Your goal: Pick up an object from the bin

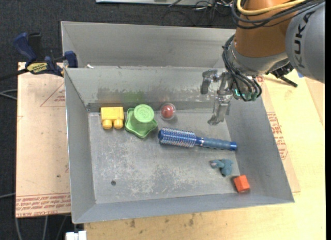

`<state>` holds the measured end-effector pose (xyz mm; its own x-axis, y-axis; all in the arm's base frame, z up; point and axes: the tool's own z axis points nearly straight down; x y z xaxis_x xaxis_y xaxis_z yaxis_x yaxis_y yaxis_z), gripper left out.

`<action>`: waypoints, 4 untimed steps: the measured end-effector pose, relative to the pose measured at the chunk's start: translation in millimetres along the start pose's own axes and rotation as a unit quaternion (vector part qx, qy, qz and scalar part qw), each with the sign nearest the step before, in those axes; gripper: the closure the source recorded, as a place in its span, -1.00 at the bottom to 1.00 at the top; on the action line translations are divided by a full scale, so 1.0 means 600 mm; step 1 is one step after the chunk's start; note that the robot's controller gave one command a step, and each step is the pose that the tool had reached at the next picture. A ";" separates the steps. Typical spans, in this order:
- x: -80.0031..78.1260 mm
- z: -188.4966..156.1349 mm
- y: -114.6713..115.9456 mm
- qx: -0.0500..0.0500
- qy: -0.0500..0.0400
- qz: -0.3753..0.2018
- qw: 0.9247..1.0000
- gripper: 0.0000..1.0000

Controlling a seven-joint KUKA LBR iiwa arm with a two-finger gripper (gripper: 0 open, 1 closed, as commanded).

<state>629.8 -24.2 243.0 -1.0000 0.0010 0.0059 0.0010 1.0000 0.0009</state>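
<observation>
My gripper (pixel 211 104) hangs over the bin's back right part, above the floor near the back wall. Its two metal fingers (pixel 220 110) stand apart, open, with nothing between them. A blue hairbrush (pixel 192 140) lies just below and in front of it, bristle head to the left and handle pointing right. A small red ball (pixel 167 111) rests to the gripper's left by the back wall.
A green star-shaped cup (pixel 140 120) and a yellow block (pixel 112 117) sit at the back left. A small grey-blue piece (pixel 223 166) and an orange block (pixel 241 183) lie at the front right. The arm's orange cover looms over the right rim.
</observation>
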 end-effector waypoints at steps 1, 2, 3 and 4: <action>-0.018 0.282 0.094 -0.002 -0.005 -0.060 0.998 -1.00; -0.016 0.283 0.093 -0.001 -0.004 -0.059 0.998 1.00; -0.015 -0.006 0.076 0.000 -0.008 -0.054 0.998 1.00; -0.028 0.033 0.033 0.000 -0.003 -0.024 1.000 1.00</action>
